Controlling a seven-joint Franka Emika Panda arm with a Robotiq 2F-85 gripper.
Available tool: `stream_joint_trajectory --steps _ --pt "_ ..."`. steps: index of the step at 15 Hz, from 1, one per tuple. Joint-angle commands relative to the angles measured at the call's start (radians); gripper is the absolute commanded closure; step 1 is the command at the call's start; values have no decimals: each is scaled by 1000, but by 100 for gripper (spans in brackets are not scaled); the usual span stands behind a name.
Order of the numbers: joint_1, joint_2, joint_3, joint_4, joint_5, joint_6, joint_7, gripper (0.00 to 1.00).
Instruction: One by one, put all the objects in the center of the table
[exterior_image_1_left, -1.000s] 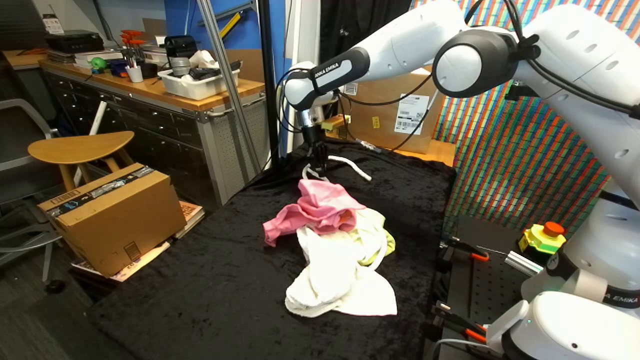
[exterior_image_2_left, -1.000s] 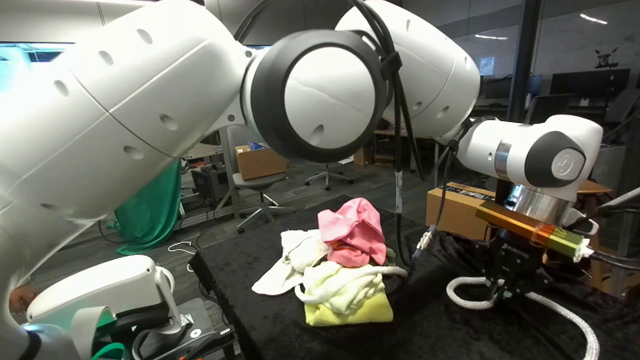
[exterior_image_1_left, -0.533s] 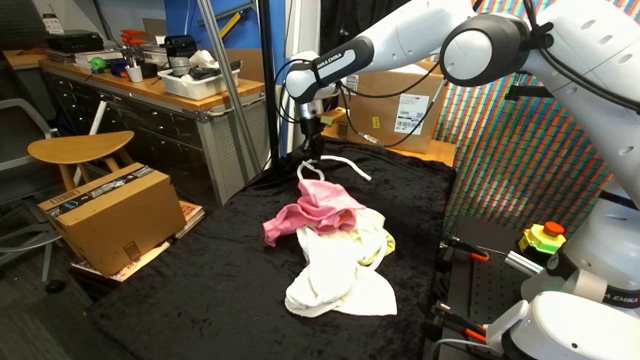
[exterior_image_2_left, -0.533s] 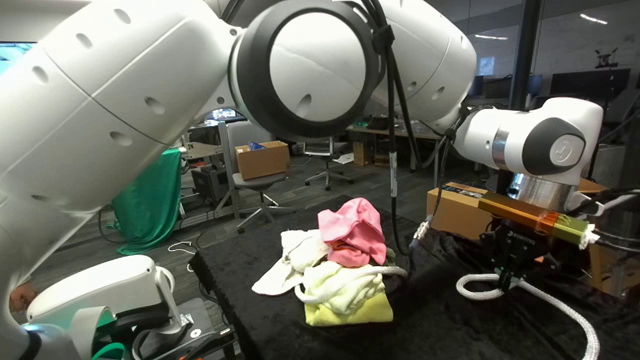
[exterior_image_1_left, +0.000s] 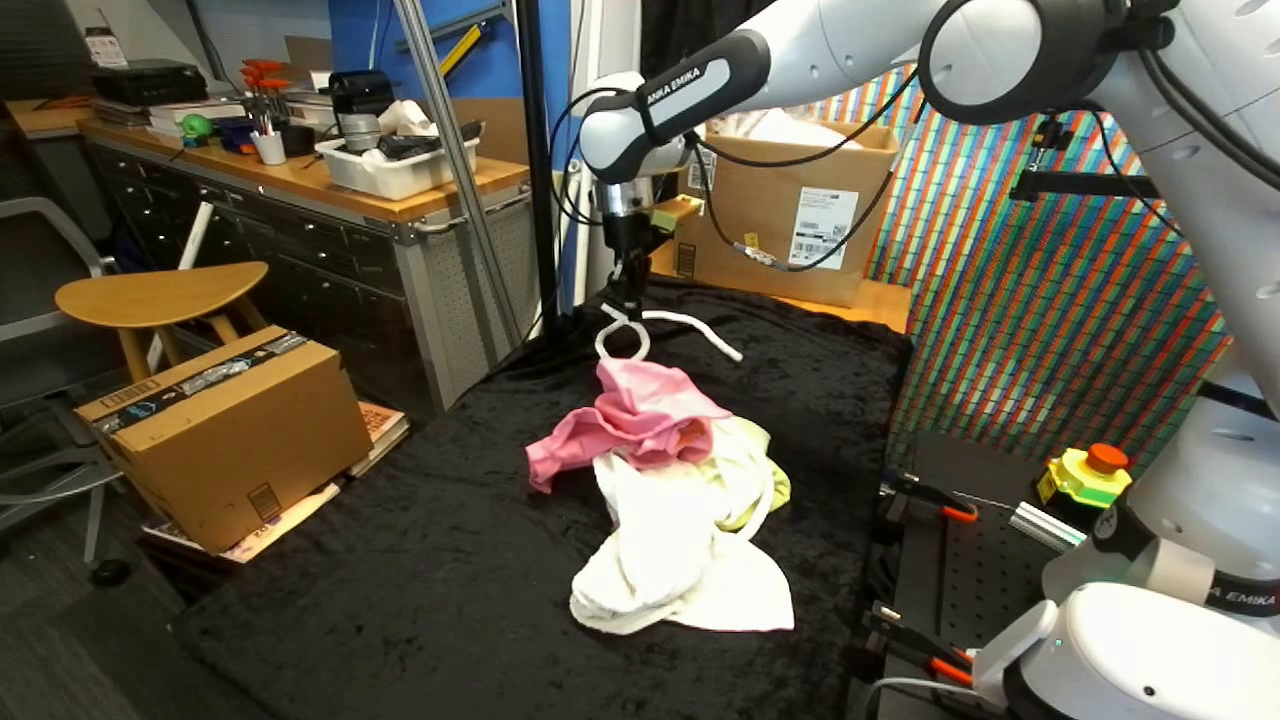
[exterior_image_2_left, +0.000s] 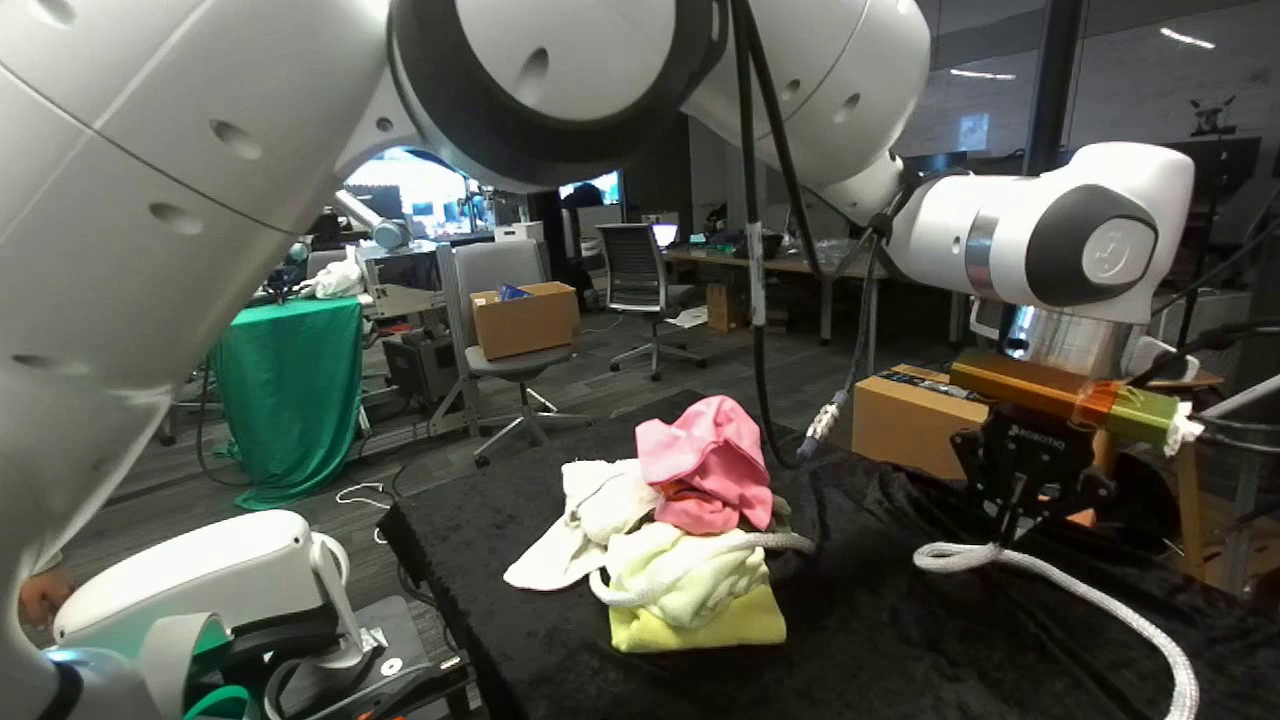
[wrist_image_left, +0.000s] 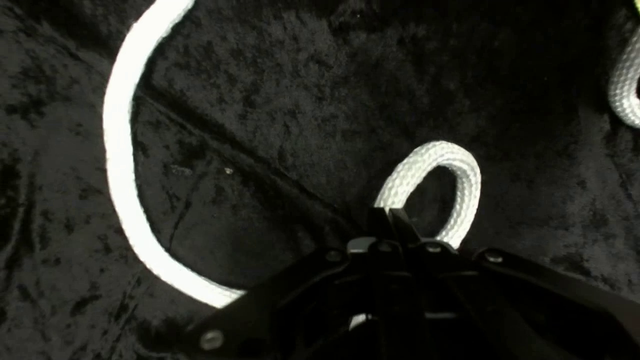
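Observation:
My gripper is shut on a white braided rope and holds part of it up. The gripper (exterior_image_1_left: 628, 306) (exterior_image_2_left: 1003, 538) is at the table's far corner in exterior view 1 and at the table's right side in exterior view 2. In the wrist view its fingertips (wrist_image_left: 388, 212) nearly meet, with the rope (wrist_image_left: 120, 140) running under them. A small rope loop lies to the right of the tips and a longer stretch curves off to the left. The rope's free end (exterior_image_1_left: 697, 324) (exterior_image_2_left: 1150, 628) rests on the black cloth. A pile of pink cloth (exterior_image_1_left: 650, 405), white cloth (exterior_image_1_left: 670, 540) and yellow cloth (exterior_image_2_left: 720, 627) lies mid-table.
A second stretch of white rope (exterior_image_2_left: 670, 572) lies over the pile; part of it shows in the wrist view (wrist_image_left: 622, 90). The black-covered table (exterior_image_1_left: 430, 600) extends around the pile. A large cardboard box (exterior_image_1_left: 780, 200) stands behind the table. A metal post (exterior_image_1_left: 450, 150) stands behind the table's edge.
The gripper has risen and the arm's elbow has lifted. The held part of the rope has come up with the gripper, and its loop has changed shape. The cloth pile has not moved.

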Motion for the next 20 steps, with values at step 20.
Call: stream_joint_trajectory --steps 20 --pt "60 -700 59 -441 309 94 -612 96"
